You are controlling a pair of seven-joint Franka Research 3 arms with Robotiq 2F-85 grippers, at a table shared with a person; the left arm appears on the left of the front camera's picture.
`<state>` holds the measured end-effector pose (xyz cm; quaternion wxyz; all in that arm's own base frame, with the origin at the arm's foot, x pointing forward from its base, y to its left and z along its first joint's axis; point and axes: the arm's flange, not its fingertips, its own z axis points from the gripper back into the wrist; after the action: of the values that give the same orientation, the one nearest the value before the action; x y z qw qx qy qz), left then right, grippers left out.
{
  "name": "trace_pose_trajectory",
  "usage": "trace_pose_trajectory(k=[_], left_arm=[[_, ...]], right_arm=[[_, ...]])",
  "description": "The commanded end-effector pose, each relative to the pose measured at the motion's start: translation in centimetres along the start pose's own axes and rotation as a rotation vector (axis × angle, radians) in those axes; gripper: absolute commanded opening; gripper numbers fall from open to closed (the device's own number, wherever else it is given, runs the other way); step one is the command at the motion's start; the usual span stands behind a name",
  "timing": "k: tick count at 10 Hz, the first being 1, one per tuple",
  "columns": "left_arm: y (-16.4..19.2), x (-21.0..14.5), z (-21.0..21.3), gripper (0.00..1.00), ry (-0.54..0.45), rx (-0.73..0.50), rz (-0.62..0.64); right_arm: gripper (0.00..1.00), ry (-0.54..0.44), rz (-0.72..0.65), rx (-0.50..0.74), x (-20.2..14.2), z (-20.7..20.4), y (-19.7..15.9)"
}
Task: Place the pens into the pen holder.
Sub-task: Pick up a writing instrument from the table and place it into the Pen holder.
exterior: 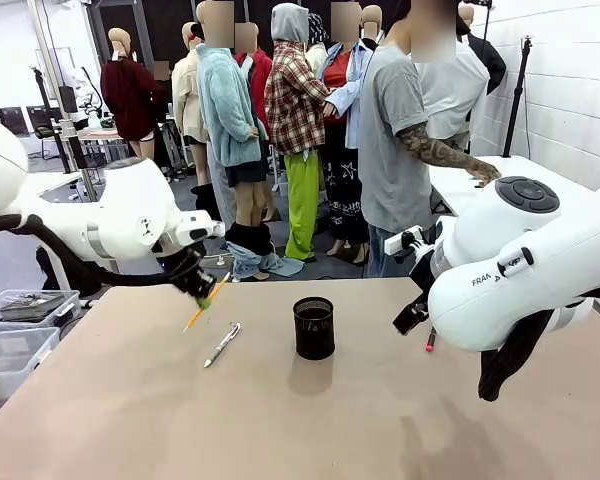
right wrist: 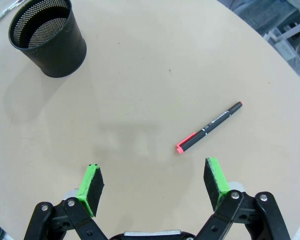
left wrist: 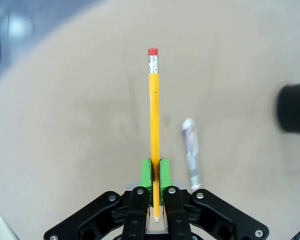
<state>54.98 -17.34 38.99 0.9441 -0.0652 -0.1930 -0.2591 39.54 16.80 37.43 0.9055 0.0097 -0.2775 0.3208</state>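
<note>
- Pencil [left wrist: 154, 110], pinched near its middle by the left gripper [left wrist: 155, 167], hung left of the pen holder [exterior: 314, 327]; it could pivot and miss the rim.
- Right gripper [right wrist: 155, 182] gaped wide above the flat-lying dark pen [right wrist: 209, 127]; an off-centre close might roll it.

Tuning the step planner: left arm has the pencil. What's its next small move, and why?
Likely carry the left gripper sideways toward the pen holder. The gripper is shut on the yellow pencil, which hangs tilted above the table in the front view, and the holder stands apart, toward the table's middle, with its mouth open and nothing in it.
</note>
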Motion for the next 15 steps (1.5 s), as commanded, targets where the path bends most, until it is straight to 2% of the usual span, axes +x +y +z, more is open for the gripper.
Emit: trace_pose_trajectory(k=[1,3,4,6,9,12,15], left_arm=[[0.0,-2.7,2.4,0.00,-0.238,-0.218,-0.172],[-1.4,-2.3,3.4,0.00,-0.438,-0.363,-0.298],[-2.0,-1.8,3.8,0.00,-0.504,-0.449,-0.354],[-3.4,-1.0,4.0,0.00,-0.559,-0.529,-0.407],[-5.8,0.0,2.2,0.00,-0.621,-0.661,-0.496],[-7.8,0.7,1.7,0.00,-0.692,-0.699,-0.531],[-9.5,2.2,0.7,0.00,-0.690,-0.744,-0.559]], right_arm=[[1.00,0.001,0.000,0.001,0.0,0.0,0.0],[1.00,0.001,0.000,0.001,0.0,0.0,0.0],[1.00,0.001,0.000,0.001,0.0,0.0,0.0],[1.00,0.001,0.000,0.001,0.0,0.0,0.0],[1.00,0.001,0.000,0.001,0.0,0.0,0.0],[1.00,0.001,0.000,0.001,0.0,0.0,0.0],[1.00,0.001,0.000,0.001,0.0,0.0,0.0]])
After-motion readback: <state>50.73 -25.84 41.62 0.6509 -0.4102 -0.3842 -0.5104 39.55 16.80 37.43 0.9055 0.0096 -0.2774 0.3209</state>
